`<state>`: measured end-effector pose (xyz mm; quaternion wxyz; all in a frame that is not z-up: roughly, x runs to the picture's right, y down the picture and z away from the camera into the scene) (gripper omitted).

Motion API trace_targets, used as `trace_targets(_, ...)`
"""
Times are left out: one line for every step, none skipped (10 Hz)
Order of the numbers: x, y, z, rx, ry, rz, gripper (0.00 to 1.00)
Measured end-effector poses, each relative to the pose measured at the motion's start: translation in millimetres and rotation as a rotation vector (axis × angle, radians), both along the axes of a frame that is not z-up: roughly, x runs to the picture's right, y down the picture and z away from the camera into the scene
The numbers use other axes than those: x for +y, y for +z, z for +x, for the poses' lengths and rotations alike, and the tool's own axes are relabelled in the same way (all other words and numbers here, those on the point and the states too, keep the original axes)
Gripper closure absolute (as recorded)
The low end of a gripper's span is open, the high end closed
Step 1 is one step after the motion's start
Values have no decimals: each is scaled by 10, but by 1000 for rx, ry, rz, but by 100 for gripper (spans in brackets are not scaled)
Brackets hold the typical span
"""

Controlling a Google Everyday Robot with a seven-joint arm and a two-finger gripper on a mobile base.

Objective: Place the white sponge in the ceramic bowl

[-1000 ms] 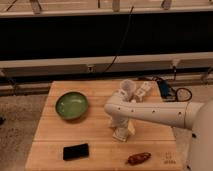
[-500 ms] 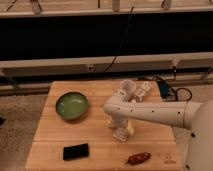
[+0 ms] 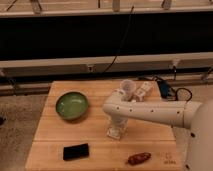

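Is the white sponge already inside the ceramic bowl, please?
No, the ceramic bowl shows only bare green glaze; the gripper is low at the table, apart from it.

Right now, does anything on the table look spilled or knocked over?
Nothing stands out. The green bowl sits upright on the left, the cup stands upright at the back, and no spill shows. The tool is low at the white sponge near the middle of the table.

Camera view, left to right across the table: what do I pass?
ceramic bowl → gripper, down at the tabletop mid-table → reddish-brown object near the front edge → blue item at the back right. Black slab, cup and bottle overlap others, so omitted.
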<state>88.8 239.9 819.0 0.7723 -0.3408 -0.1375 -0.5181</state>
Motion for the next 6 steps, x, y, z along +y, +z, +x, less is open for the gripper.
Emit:
trace_targets(-2,-5,2,0,-1,0,89)
trace_targets(4,-7,20,4,-1,-2,95)
trace_targets(12,-2,37,6,-2,-4,97)
trace_targets(14,20,35,3,-6,-3,97)
trace_targets(14,67,23,-2,-22,-1,97)
trace_targets(8,94,3,-5,-24,1,97)
